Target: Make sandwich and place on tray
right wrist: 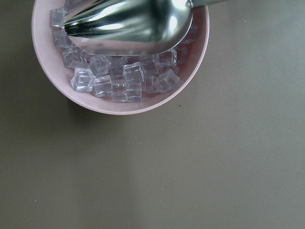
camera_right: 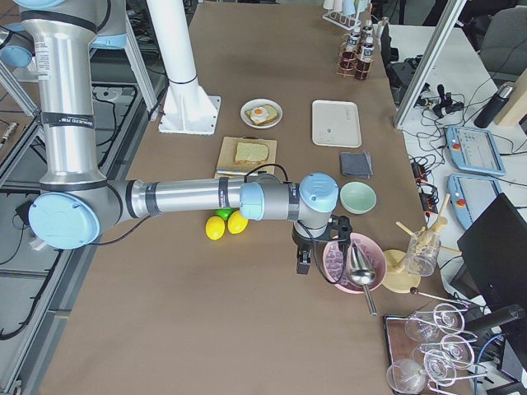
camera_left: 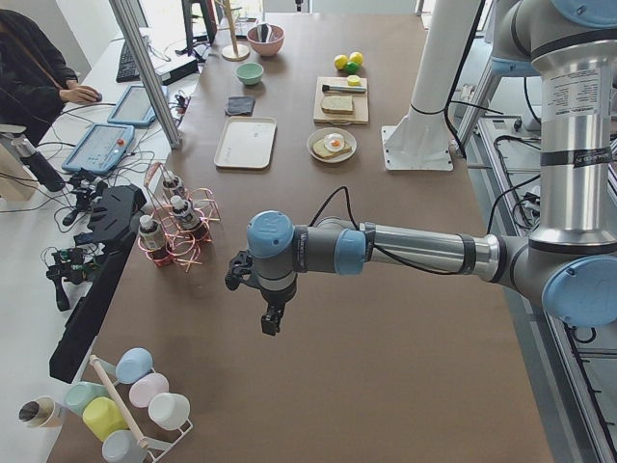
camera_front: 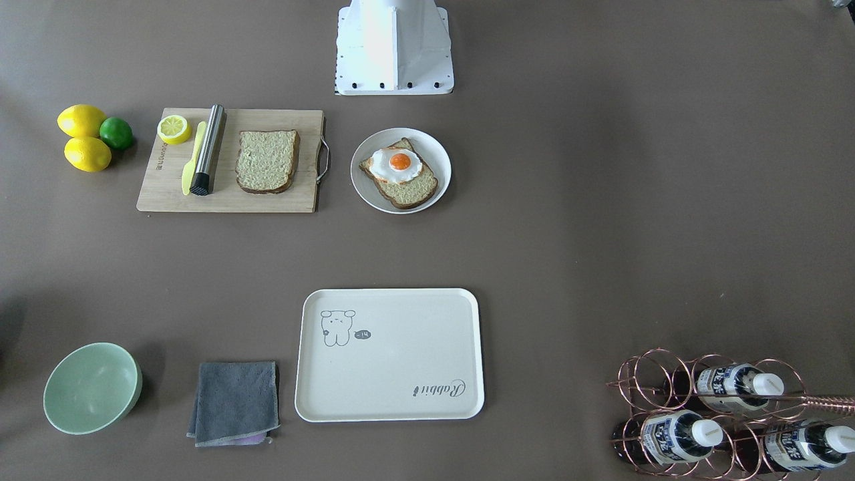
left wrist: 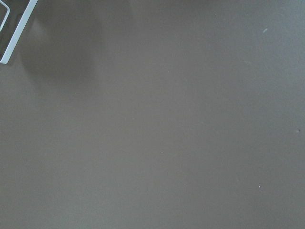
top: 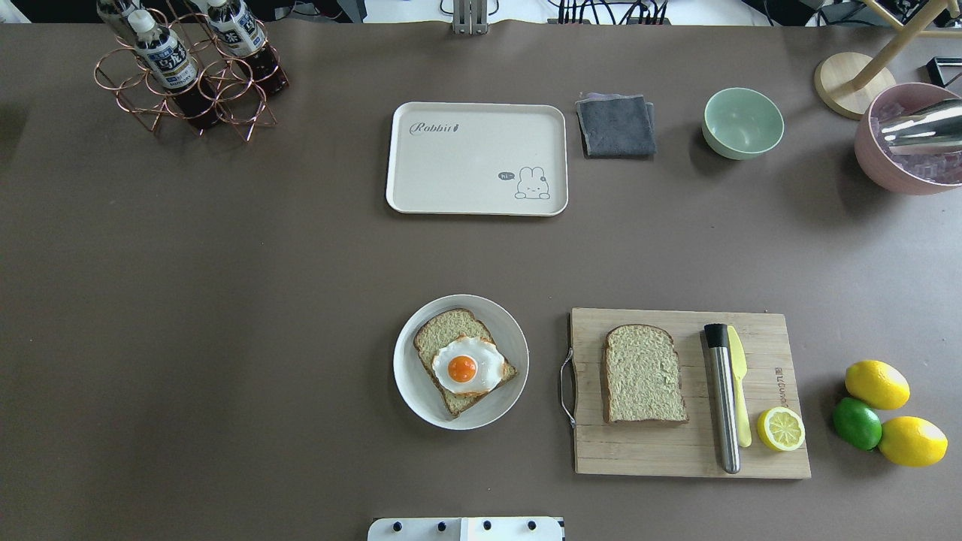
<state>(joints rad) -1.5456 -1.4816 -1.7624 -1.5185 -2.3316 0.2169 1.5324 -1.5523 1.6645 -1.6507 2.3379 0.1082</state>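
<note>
Progress is sitting near the start, I'm judging. Sandwich parts are lying separately. One bread slice (top: 440, 334) is carrying the egg (top: 464, 367) on the round plate (top: 421, 398). The second slice (top: 644, 373) is lying bare on the cutting board (top: 661, 451), just beside the plate. Tray (top: 476, 158) is sitting well apart across the counter (top: 225, 300), carrying nothing.

Remaining, as I'm reading it: capping the egg with the second slice, then moving the stack onto the tray.

Left pincer (camera_left: 270, 323) is hanging over bare counter near the bottle rack (camera_left: 174, 236); its wrist camera is showing only counter. Right pincer (camera_right: 303, 263) is hovering just beside the pink ice bowl (camera_right: 338, 263), well apart from the bread. Both are showing only in the side views, so I'm not able to tell how wide either is standing, but both are gripping nothing.
</note>
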